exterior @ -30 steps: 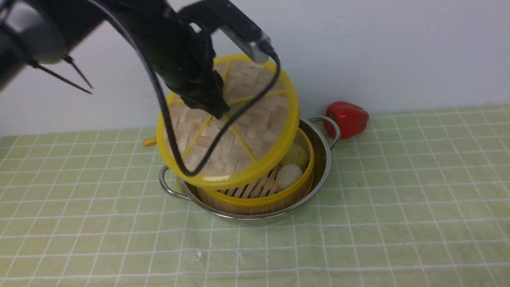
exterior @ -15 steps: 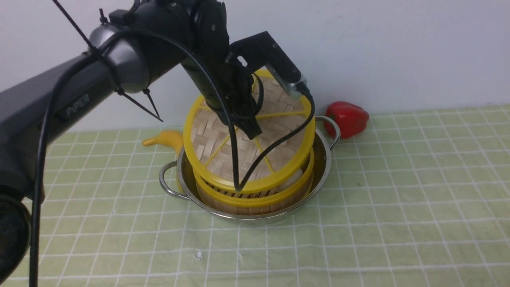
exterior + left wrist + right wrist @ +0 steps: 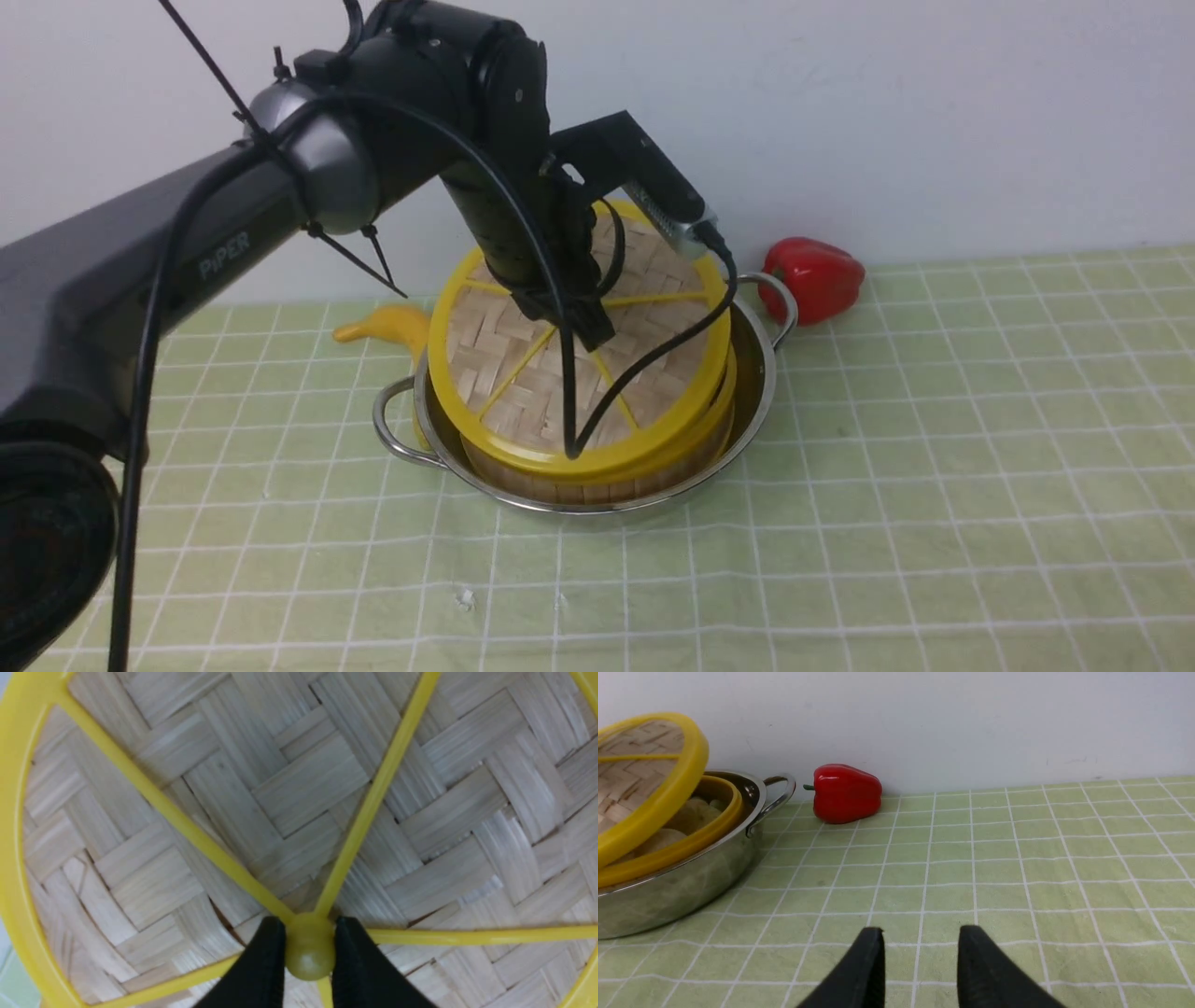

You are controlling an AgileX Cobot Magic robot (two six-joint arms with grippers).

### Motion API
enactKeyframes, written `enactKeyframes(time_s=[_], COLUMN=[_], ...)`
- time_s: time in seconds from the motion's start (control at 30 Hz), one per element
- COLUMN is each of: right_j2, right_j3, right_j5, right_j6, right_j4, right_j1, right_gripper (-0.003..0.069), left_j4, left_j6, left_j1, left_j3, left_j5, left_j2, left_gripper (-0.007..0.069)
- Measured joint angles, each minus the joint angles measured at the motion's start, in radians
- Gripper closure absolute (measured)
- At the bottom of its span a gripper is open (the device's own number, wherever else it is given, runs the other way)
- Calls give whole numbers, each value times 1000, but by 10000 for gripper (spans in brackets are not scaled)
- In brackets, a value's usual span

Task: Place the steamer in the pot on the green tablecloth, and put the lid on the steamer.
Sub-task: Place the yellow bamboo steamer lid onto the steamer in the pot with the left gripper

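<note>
The steamer sits inside the pot on the green tablecloth. My left gripper is shut on the yellow centre knob of the lid and holds it on the steamer, slightly tilted. In the left wrist view both black fingers of that gripper clamp the knob of the lid. The right wrist view shows the lid raised on the pepper side, with pale buns under it in the steamer and pot. My right gripper is open and empty over the cloth.
A red bell pepper lies by the white wall just right of the pot's handle; it also shows in the right wrist view. A yellow object lies behind the pot on its left. The wall runs close behind the pot.
My left arm has brought the lid down and to the right, from steeply tilted above the pot to nearly flat on the steamer. The buns are now covered in the front view.
</note>
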State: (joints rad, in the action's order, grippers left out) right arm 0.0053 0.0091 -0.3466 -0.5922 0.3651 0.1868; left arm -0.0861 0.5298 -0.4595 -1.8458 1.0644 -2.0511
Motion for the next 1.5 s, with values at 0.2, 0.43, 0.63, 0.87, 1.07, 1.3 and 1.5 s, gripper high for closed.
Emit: enactKeyframes(time_s=[0.2,0.43,0.63,0.87,1.07,1.3,1.5], right_j2=[0,0,0,0,0,0,0], right_j3=[0,0,0,0,0,0,0], right_j5=[0,0,0,0,0,0,0], right_j6=[0,0,0,0,0,0,0], right_j4=[0,0,0,0,0,0,0], right_j1=[0,0,0,0,0,0,0], right_gripper=[419,419,419,419,419,419,419], left_j4=[0,1,0,5,8,11,9], left_j6=[0,0,2,7,25,41,52], left_j1=[0,0,0,0,0,0,0], left_j3=[0,0,-2,-2,-2,-2,-2], left_j5=[-36,-61,-67,-57,-73,-78,-106], left_j2=[-6,-6,-24,-38,-38,-39,-69], left_gripper=[505,505,505,505,505,505,505])
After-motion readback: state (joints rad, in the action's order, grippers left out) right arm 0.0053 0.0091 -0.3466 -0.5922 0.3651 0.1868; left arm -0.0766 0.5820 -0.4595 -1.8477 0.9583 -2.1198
